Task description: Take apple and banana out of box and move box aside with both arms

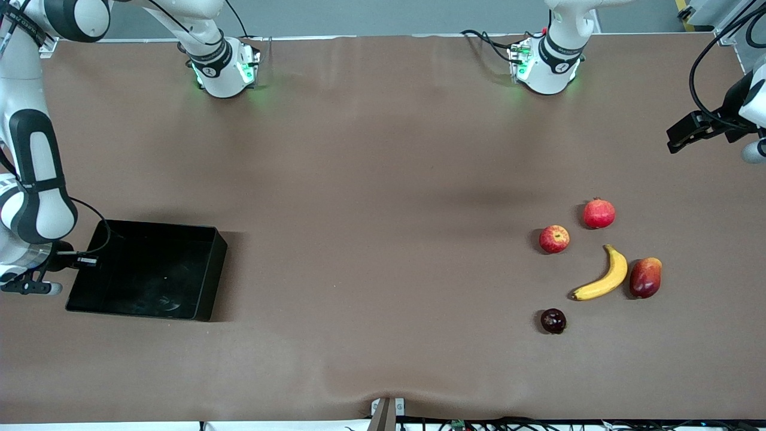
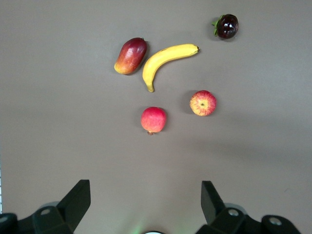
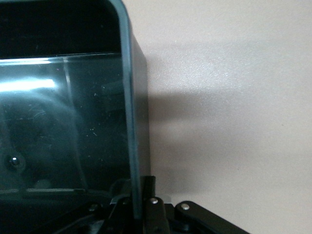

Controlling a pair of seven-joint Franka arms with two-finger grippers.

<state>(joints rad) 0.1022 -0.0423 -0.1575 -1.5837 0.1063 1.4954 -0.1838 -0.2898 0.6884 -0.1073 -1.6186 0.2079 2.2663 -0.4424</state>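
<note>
While the box [image 1: 149,269] sat empty at the right arm's end of the counter [image 1: 371,179], the fruit was already out.
Right end effector [image 3: 134,204] pinched the box's wall, fingers pressed together on the rim, probably to drag it aside. Apple [image 1: 554,239] and banana [image 1: 603,277] lay on the counter toward the left arm's end, among pomegranate [image 1: 599,214], mango [image 1: 646,277] and a dark fruit [image 1: 553,321]. Left end effector [image 2: 146,202] hung spread wide over that end, holding nothing, likely waiting.
</note>
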